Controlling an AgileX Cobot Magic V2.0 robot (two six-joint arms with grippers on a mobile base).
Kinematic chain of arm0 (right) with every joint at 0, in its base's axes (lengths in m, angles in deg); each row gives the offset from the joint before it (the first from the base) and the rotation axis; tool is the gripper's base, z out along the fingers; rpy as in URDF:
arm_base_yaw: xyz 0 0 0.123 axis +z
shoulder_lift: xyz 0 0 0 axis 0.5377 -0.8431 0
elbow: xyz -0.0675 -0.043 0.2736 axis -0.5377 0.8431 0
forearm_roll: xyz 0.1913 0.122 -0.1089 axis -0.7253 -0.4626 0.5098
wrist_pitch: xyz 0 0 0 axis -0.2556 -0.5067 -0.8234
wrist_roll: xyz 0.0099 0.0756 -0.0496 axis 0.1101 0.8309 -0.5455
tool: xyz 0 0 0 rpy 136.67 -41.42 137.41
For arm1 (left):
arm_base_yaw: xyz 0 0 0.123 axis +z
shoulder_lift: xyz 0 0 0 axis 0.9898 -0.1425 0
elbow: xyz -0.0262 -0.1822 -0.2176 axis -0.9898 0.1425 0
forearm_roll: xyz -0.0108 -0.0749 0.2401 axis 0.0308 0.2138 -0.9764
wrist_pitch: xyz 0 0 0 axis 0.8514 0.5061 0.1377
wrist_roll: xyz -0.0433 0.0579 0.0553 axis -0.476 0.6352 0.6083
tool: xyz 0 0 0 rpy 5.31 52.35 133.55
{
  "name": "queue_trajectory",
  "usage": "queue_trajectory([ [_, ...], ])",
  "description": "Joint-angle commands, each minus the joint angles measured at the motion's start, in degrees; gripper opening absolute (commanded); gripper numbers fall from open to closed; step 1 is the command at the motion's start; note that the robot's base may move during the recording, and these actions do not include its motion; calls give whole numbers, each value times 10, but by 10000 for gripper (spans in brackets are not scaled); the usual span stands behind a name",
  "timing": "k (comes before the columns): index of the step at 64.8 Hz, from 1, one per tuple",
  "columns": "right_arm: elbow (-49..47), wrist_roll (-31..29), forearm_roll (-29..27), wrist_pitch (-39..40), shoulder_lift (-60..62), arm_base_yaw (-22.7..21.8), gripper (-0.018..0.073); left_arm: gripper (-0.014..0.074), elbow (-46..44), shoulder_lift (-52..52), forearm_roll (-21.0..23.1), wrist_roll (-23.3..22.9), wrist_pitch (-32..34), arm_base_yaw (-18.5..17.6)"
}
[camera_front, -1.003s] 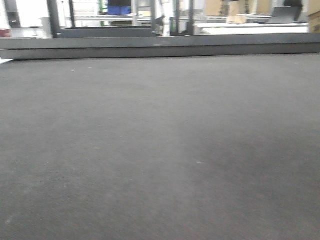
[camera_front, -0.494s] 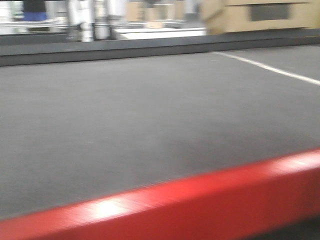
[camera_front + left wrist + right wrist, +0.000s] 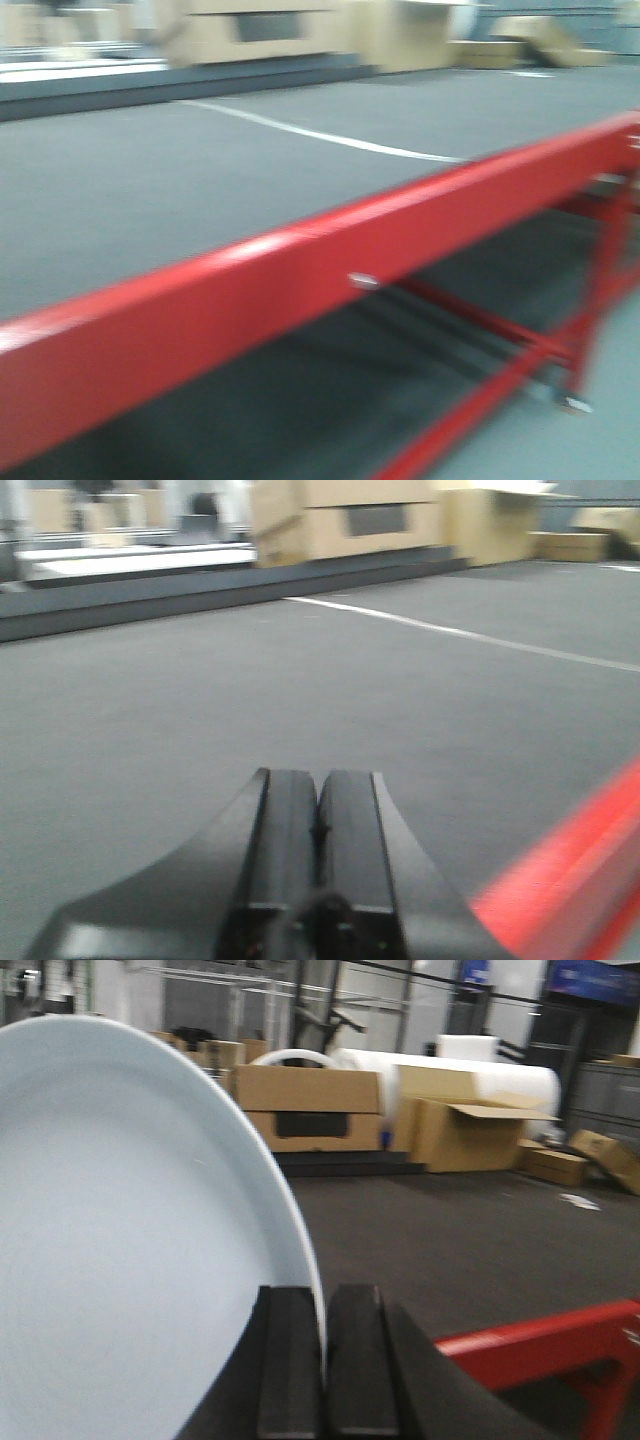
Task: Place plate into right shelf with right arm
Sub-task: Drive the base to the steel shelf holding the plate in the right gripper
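We find the right gripper (image 3: pixel 322 1310) clamped on the rim of the plate (image 3: pixel 120 1240), which fills the frame's left side. The left gripper (image 3: pixel 318 795), bottom centre, is pressed closed, holding nothing.

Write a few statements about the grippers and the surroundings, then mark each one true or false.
1. The right gripper pinches the plate by its rim. True.
2. The left gripper holds a second plate. False: its fingers are shut together on nothing.
3. The table frame is blue. False: it is red.
4. Cardboard boxes stand in the background of the right wrist view. True.
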Motion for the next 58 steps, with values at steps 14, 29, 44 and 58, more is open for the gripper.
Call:
queue_trajectory([
  [14,-17,-4,11,49,-4,-3,55,-47,5,6,1,-1,47,1],
  [29,-17,-4,11,49,-4,-3,55,-47,5,6,1,-1,47,1],
  [44,-17,-4,11,49,-4,-3,55,-47,5,6,1,-1,47,1],
  [58,-17,-4,11,49,-4,-3,55,-47,5,6,1,-1,47,1],
])
